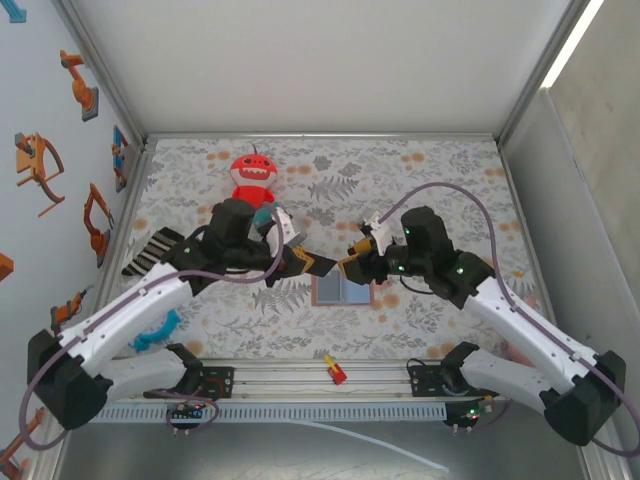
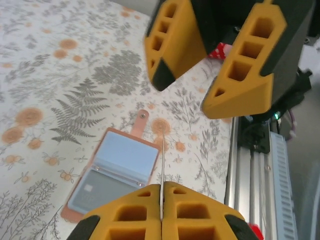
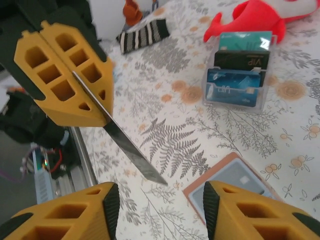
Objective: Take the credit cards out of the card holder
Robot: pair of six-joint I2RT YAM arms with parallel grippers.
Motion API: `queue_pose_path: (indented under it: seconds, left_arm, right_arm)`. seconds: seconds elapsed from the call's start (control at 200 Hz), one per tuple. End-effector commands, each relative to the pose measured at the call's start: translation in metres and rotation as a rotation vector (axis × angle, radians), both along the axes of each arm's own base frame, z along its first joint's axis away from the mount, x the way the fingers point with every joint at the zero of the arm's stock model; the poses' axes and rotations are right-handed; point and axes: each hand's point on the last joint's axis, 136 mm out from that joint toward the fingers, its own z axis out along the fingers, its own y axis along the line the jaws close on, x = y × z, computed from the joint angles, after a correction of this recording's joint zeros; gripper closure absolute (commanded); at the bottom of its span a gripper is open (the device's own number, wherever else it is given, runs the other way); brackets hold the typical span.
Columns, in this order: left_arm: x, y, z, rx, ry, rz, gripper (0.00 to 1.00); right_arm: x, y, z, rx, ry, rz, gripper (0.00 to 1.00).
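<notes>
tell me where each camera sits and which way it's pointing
Top external: above and behind the arms, looking down at the table; both arms, left gripper and right gripper show.
Left wrist: on the left arm, looking down over its shut gripper at the holder; right gripper opposite.
Right wrist: on the right arm, facing the left gripper and its card; own open gripper low.
Shared: both wrist views catch holder and card.
</notes>
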Motion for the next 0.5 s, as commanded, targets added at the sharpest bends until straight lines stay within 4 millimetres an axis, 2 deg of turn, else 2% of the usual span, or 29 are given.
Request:
queue_pose_path:
  seconds: [0.0,0.085,0.195,0.391,0.496]
  left_arm:
    - [0.020,0.002,0.039,-0.215,-0.024,0.181,1.00]
    - [0.024,0.013,0.051,-0.328,-0.019,0.272,1.00]
    - [0.029,0.025,0.062,-0.447,0.016,0.375,1.00]
    - [0.022,0.032,0.079,-0.595,0.091,0.391,1.00]
    - [0.020,0.031,0.081,-0.635,0.136,0.383,1.00]
  right_arm:
    - [0.016,-0.008,0.024,0.129,-0.045,-0.144,0.48]
    - [0.019,-0.009,0.035,0.239,-0.039,-0.193,0.45]
    - [0.019,-0.002,0.038,0.344,0.014,-0.192,0.42]
    - [0.019,0.021,0.041,0.454,0.081,-0.098,0.44]
    - [0.017,0.033,0.050,0.500,0.088,-0.031,0.45]
